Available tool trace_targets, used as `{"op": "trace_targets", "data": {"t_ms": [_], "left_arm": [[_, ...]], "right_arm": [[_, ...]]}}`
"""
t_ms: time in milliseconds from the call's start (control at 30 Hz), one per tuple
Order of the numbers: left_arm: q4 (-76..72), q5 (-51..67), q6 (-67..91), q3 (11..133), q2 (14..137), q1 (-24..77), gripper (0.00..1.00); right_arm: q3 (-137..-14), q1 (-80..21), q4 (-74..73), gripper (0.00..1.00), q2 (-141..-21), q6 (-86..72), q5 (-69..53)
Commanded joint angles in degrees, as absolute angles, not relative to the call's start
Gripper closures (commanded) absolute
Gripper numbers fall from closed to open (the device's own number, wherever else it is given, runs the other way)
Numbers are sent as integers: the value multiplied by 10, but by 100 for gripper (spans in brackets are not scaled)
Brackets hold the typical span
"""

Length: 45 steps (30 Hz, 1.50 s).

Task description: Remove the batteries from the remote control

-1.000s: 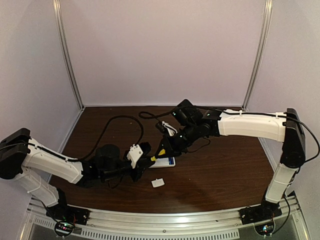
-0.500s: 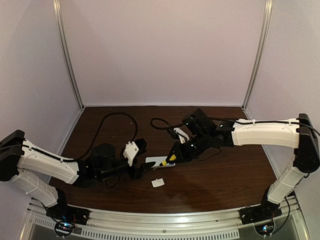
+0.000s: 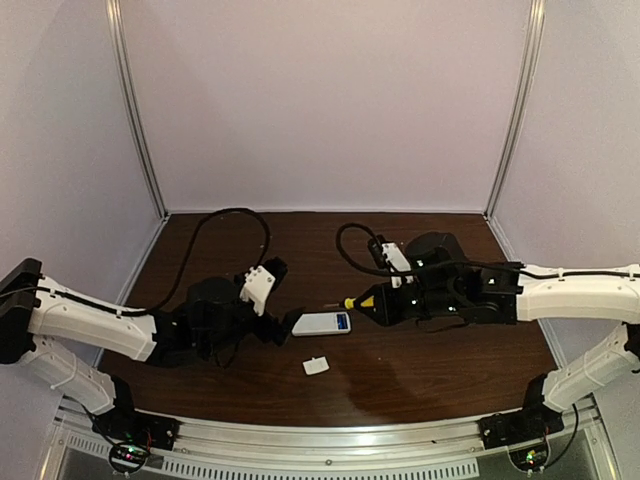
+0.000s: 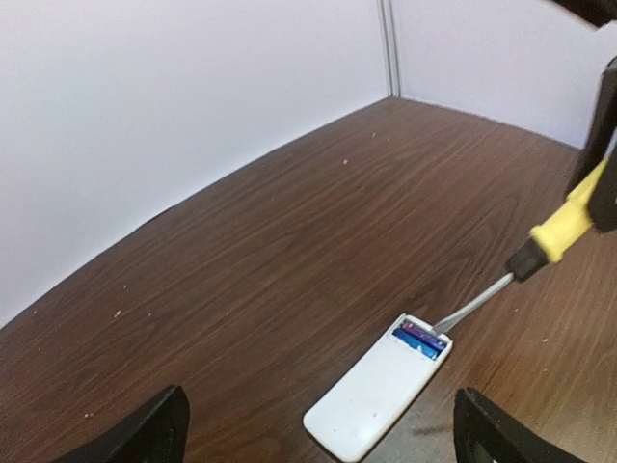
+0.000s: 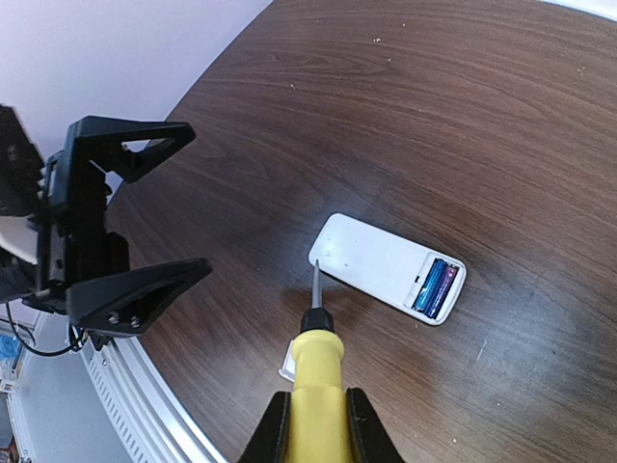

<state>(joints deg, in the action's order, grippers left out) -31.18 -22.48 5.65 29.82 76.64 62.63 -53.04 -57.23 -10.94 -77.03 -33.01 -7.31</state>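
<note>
Remote control (image 3: 322,323) flat on table (image 3: 450,370), middle of top view, long side running left to right, end with blue batteries (image 5: 436,285) pointing right. Left gripper (image 5: 193,198) spread wide, holding nothing. Right gripper (image 5: 318,420) pinching yellow screwdriver (image 5: 316,359).

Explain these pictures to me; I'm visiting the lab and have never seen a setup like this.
A robot's left arm and right arm are bolted at the near edge of a brown table. One picture looks down from above and behind them; the other two come from cameras on the wrists. On the table lie a white remote control, its compartment open with blue batteries inside, and a small white cover piece. The right gripper is shut on a yellow-handled screwdriver that points at the remote. The left gripper is open and holds nothing.
</note>
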Motion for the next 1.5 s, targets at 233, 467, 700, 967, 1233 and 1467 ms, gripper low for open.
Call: {"op": "trace_targets", "data": {"t_ms": [233,467,700,967,1233,1467], "left_arm": [[-113,-18,-73,441,835,597,3],[-100,151,-113,458,865,484,4],[-31,207,-169,523,959,423,7],[135,256,-217,647,1039,413,15],[187,272,-230,689,1097,414,16],[161,274,-228,677,1120,417,19]], "right_arm": [[-412,-605,-61,100,-603,-338,23],[-415,-655,-117,100,-532,-335,48],[-404,-656,-161,100,-462,-325,68],[-401,-656,-186,100,-429,-320,77],[-402,-656,-206,100,-409,-318,85],[-402,-655,-212,100,-405,-312,92]]}}
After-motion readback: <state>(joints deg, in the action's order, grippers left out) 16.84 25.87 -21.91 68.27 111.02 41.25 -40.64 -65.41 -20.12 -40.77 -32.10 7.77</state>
